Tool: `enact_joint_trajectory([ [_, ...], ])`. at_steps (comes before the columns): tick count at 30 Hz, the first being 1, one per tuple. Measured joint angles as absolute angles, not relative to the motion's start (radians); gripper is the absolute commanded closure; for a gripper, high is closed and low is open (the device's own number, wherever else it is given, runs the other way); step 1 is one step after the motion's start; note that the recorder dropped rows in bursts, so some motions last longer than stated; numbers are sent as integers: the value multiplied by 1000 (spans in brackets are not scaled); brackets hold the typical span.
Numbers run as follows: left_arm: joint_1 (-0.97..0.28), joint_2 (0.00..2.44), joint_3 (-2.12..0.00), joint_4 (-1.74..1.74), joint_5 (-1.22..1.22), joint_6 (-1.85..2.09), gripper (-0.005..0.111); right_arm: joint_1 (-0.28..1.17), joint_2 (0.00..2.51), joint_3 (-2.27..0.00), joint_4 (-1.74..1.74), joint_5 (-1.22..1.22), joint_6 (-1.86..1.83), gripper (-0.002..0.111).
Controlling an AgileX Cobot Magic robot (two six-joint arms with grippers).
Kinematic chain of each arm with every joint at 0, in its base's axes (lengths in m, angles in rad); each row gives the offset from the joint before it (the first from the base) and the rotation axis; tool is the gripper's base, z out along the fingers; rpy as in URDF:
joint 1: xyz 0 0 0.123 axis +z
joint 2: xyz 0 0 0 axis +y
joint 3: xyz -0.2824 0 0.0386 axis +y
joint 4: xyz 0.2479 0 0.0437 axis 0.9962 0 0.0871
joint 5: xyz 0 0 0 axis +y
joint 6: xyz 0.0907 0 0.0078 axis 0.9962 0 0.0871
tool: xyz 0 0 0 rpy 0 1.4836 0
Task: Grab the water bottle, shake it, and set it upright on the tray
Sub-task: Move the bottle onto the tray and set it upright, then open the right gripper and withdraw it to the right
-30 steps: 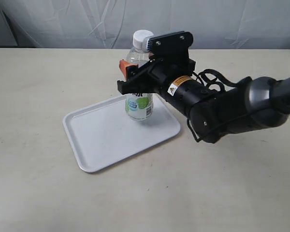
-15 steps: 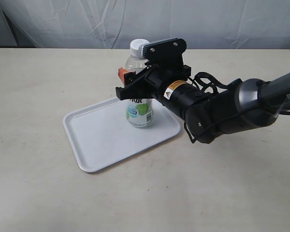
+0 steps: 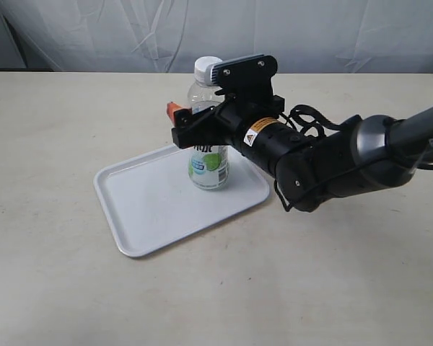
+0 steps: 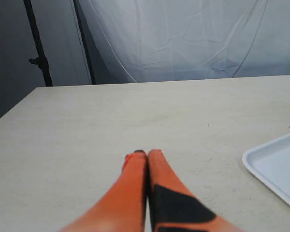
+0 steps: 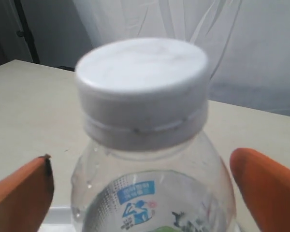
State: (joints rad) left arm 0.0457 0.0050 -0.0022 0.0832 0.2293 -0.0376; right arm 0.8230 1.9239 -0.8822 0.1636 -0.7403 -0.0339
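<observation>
Water bottle [image 3: 208, 160] standing upright on the tray [image 3: 148, 209], toward its right side. Right gripper [image 5: 144, 183] released, orange fingers [image 5: 261, 186] spread clear of the bottle's sides. Left gripper [image 4: 142, 155] clenched, tips together, over the table [image 4: 87, 125].

This looks like a robotics lab or test bay set up for recording, not a home or a shop. A creased white cloth backdrop [image 3: 94, 36] hangs along the far edge of a bare, pale desk [image 3: 58, 288]. At the far left, black stand poles [image 4: 38, 53] with a clamp fitting rise in front of a dark wall. A black robot arm [image 3: 361, 158] bearing a yellow warning sticker [image 3: 260, 130] reaches in from the right. The props on the desk are a water bottle [image 3: 208, 162] and a plain white tray [image 3: 151, 209].
</observation>
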Motion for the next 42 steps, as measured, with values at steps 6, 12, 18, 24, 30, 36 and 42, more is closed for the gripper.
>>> enact_joint_trajectory([
  [6,46,5,-2,83,229,-38,107,823,1917,-882,162,-737,-40,4],
  [12,46,5,-2,83,229,-38,107,823,1772,-882,204,-736,-118,4],
  [18,46,5,-2,83,229,-38,107,823,1456,-886,211,-376,-240,4],
  [24,46,5,-2,83,229,-38,107,830,1130,-886,247,315,-267,27],
  [30,46,5,-2,83,229,-38,107,866,1014,-886,332,492,-267,104],
  [36,46,5,-2,83,229,-38,107,888,968,-880,424,534,-267,100],
  [42,46,5,-2,83,229,-38,107,888,968,-877,442,546,-267,100],
])
